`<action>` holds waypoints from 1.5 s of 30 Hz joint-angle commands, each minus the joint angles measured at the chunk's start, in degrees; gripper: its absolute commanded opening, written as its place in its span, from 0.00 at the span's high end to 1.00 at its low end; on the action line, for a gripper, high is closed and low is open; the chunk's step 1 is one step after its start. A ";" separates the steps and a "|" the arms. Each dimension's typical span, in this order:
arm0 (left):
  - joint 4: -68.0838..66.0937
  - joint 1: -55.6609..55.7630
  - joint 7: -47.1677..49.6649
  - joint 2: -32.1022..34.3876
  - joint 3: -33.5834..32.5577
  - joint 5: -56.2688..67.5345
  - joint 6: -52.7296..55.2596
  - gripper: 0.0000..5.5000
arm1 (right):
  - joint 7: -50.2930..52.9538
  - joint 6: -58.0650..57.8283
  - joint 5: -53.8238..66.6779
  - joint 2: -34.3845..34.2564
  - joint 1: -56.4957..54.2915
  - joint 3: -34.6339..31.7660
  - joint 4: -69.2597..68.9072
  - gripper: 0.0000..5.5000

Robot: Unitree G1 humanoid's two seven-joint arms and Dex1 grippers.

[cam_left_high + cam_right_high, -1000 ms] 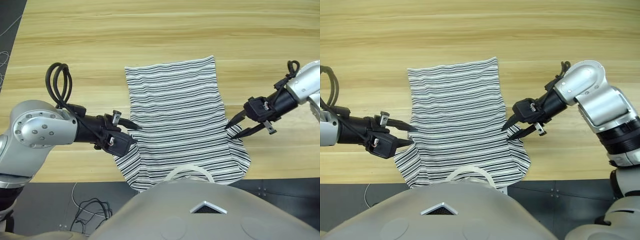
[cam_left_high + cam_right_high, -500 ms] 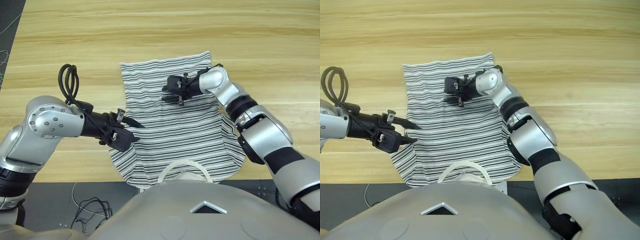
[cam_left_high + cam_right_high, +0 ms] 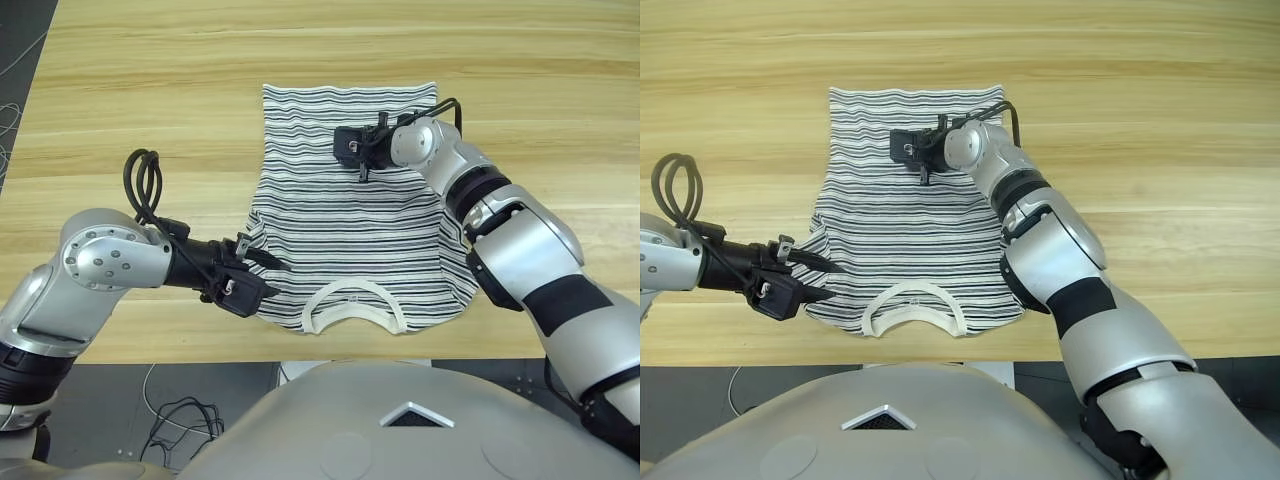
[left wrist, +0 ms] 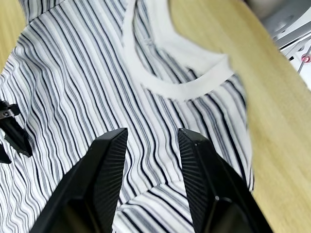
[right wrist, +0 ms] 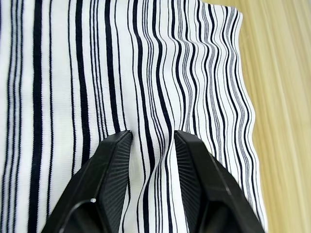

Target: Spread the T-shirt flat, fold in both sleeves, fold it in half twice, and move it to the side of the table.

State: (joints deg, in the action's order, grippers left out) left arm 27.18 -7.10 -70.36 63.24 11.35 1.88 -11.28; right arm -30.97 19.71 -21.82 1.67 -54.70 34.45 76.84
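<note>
At the near left of the wooden table (image 3: 150,80), the left gripper (image 3: 268,278) sits low over the left near corner of the striped T-shirt (image 3: 350,215), fingers apart, beside the white collar (image 4: 182,91). The T-shirt lies mid-table, with the collar toward the robot close to the table's near edge, the hem away and the lower sides bunched inward. Farther right, the right gripper (image 5: 151,133) rests on the shirt's far half, its fingers parted with a small ridge of cloth between them.
</note>
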 commanded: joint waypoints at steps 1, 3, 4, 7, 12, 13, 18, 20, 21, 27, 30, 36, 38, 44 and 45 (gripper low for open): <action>-6.73 1.58 6.77 -7.55 -0.59 1.02 0.55 0.66 | 4.22 8.96 -3.58 0.84 0.30 0.00 0.56 0.70; -11.24 1.74 9.05 -10.90 -2.27 3.78 1.08 0.66 | 3.53 14.71 -4.08 2.26 -1.09 -0.60 -0.53 0.70; -12.54 1.42 9.27 -11.63 -3.17 5.62 1.95 0.66 | 2.45 17.22 -4.11 3.12 -1.55 -0.94 -1.04 0.70; -14.20 0.28 8.37 -11.93 -5.75 10.47 5.38 0.66 | -1.43 22.74 -3.15 5.68 -1.94 -2.38 -2.37 0.70; -16.66 -6.81 9.32 -12.90 -13.41 16.48 6.51 0.66 | -11.54 27.63 2.44 10.74 1.05 -7.68 -5.69 0.70; -16.55 -8.99 8.87 -12.96 -15.25 18.23 7.10 0.66 | -13.02 28.11 3.52 11.50 1.75 -8.64 -6.36 0.70; -23.95 -17.19 6.03 -12.90 -20.74 19.68 5.48 0.66 | -19.34 28.22 9.76 14.57 3.99 -13.68 -11.60 0.70; -28.94 -17.61 5.04 -13.31 -21.83 19.97 5.29 0.66 | -20.92 27.70 11.41 15.41 4.35 -15.07 -14.05 0.70; -31.76 -17.22 4.83 -13.65 -22.13 19.71 4.86 0.66 | -21.72 27.31 12.25 15.66 4.55 -15.69 -15.18 0.70; -48.39 -9.69 4.23 -15.43 -21.26 17.50 1.81 0.66 | -24.36 25.41 14.13 17.01 5.87 -17.00 -20.05 0.70; -53.44 -7.01 3.25 -16.33 -20.71 16.78 0.47 0.66 | -24.89 24.85 14.06 17.27 6.74 -16.89 -21.09 0.70; -51.35 -9.52 -3.68 -17.99 -18.32 19.53 2.66 0.66 | -24.98 24.03 13.93 17.15 6.94 -17.02 -21.24 0.70; -51.36 -10.51 -6.72 -17.05 -19.29 21.55 4.20 0.59 | -24.67 24.01 13.60 16.96 7.01 -16.86 -20.97 0.70; -57.70 -8.17 -9.63 -14.97 -22.43 22.72 5.62 0.45 | -24.33 24.09 12.99 16.62 7.66 -16.37 -21.31 0.70; -58.27 -7.73 -9.49 -15.33 -22.35 22.54 5.67 0.42 | -24.35 24.13 12.94 16.62 7.74 -16.32 -21.41 0.70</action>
State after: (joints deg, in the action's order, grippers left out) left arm -29.45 -15.65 -79.66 47.37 -10.99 25.85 -6.18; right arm -55.45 44.36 -8.62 18.29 -47.22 17.99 56.02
